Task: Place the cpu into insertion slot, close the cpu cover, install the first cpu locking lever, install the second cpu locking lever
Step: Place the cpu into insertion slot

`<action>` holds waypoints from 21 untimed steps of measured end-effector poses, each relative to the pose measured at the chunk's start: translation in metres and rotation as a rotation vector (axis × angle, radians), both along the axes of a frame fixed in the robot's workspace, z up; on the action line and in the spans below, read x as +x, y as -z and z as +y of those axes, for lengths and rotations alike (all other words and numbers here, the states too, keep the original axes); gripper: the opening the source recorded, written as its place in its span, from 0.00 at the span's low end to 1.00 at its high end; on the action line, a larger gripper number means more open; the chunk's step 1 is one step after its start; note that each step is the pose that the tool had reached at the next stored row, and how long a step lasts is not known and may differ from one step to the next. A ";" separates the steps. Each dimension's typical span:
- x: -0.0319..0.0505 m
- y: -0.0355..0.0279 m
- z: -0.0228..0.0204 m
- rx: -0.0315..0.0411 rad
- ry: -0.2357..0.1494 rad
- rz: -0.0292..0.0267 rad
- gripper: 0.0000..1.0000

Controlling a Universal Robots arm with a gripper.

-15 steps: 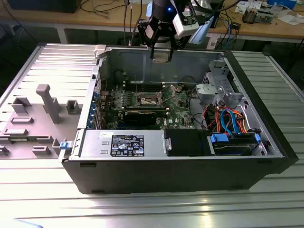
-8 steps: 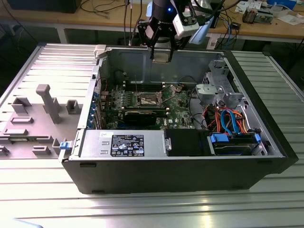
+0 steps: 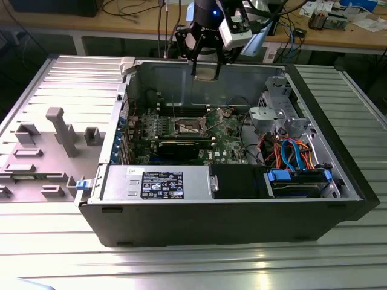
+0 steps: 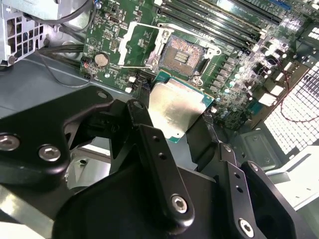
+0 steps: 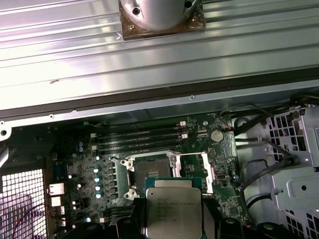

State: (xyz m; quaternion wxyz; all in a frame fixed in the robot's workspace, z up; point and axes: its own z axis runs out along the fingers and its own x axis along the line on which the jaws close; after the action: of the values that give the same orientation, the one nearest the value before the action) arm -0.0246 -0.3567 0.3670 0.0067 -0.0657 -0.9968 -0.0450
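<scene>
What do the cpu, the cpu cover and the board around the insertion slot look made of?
The cpu: dull silver-grey top with soft reflections, likely metal, on a green base that looks like laminate. The cpu cover: thin bright silver frame, apparently sheet metal. The board: matte green, probably fibreglass laminate, studded with soldered parts.
</scene>
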 end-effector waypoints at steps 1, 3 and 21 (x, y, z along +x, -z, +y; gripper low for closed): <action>0.0000 0.0000 -0.0001 0.0000 0.000 0.0000 0.54; 0.0000 0.0000 -0.0002 0.0001 0.000 0.0000 0.54; -0.0002 0.0006 -0.0024 -0.0004 0.077 0.0000 0.54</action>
State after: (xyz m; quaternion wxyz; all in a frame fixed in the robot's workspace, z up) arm -0.0247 -0.3591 0.3664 0.0050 -0.1041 -0.9935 -0.0451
